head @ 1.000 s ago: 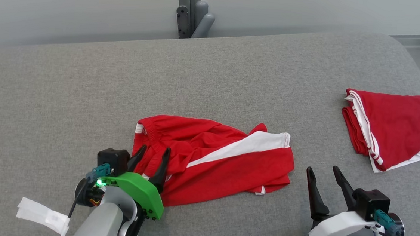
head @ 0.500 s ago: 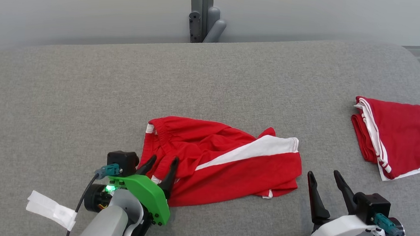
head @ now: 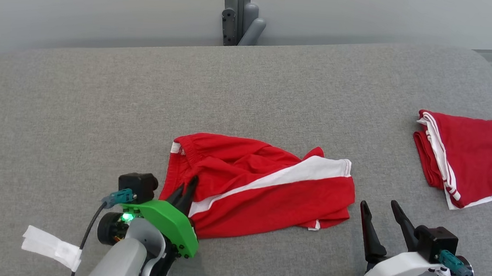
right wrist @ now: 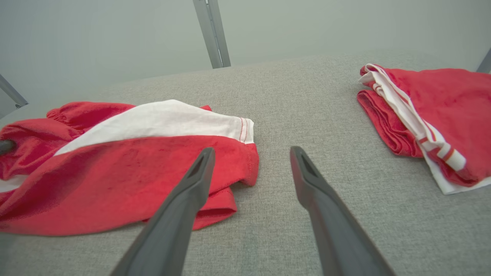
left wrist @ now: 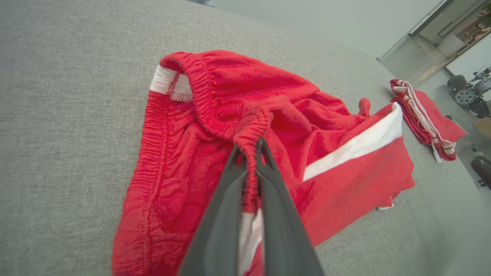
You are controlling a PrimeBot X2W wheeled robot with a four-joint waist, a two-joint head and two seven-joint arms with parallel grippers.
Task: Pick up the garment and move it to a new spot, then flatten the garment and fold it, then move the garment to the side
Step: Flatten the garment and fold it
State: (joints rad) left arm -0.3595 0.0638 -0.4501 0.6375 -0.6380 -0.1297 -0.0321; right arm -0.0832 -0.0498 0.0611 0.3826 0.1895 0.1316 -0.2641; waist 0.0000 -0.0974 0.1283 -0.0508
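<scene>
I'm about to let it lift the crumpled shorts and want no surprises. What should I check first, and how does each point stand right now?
1. Left pincer shut on the elastic waistband of the crumpled red shorts with a white stripe: ok.
2. Grip takes both waistband layers: cannot tell.
3. Right pincer open, off the cloth: ok.
4. Folded red-and-white garment lies apart from the shorts: ok.
5. Bare room on the grey fabric surface for a new spot: ok.
6. Shorts already flat: not ok, bunched and creased.
</scene>
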